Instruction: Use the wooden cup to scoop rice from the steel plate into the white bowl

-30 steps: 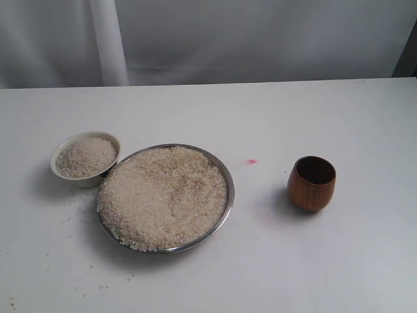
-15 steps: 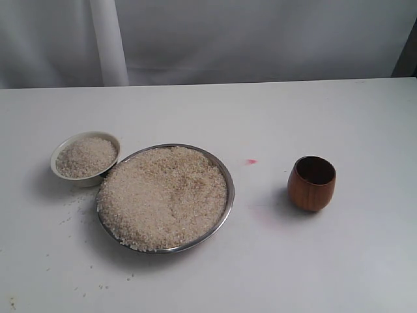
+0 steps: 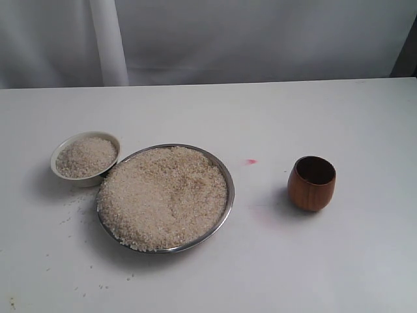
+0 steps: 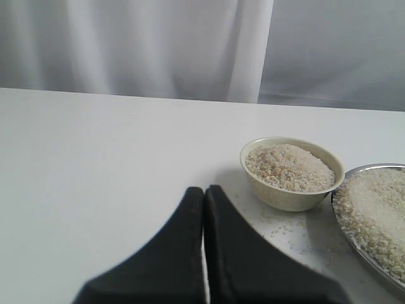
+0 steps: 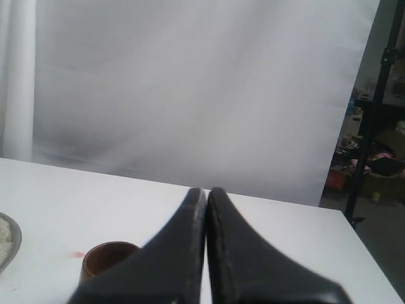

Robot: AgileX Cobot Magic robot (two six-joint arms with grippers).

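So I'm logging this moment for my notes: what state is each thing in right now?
white bowl, upright, heaped with rice.
steel plate, piled with rice nearly to the rim.
wooden cup, upright, standing alone, looks empty.
left gripper, shut, holding nothing.
right gripper, shut, holding nothing.

White table carrying, left to right in the exterior view: white bowl, close against the rim of the steel plate; a small pink mark; wooden cup, upright, well apart from the plate. Loose rice grains lie scattered on the tabletop beside bowl and plate
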